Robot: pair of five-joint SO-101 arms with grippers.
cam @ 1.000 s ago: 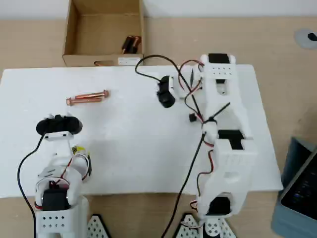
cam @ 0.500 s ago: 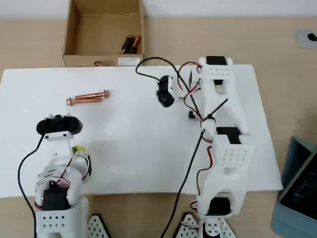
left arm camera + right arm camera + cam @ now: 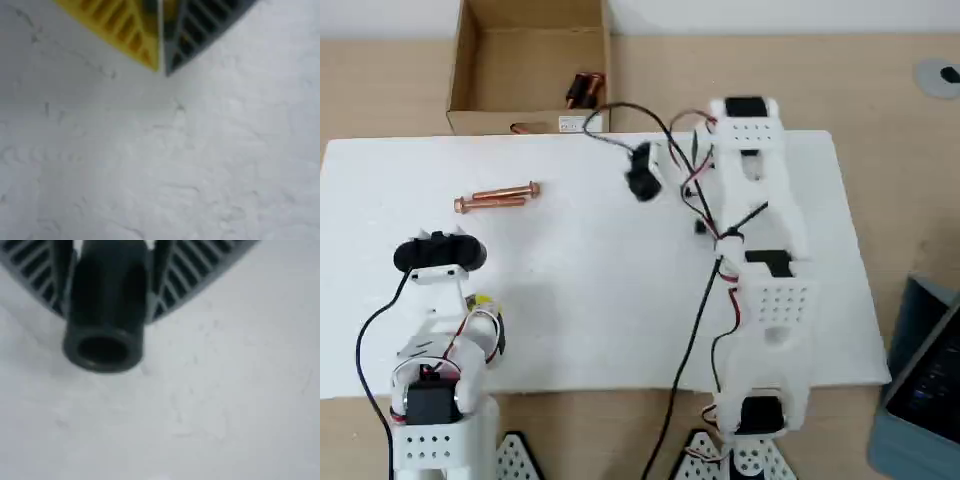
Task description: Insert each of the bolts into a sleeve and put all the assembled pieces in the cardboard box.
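Pinching black sleeve, right end effector outstretched over mat, left end effector pressed together, tucked back

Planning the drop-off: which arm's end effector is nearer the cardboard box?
Right. The right end effector, holding a black sleeve, is just off a front corner of the cardboard box; the left end effector sits near its base.

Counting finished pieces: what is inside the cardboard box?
Copper-coloured pieces lie in the near right corner of the cardboard box; their count is unclear, and the near wall covers their ends.
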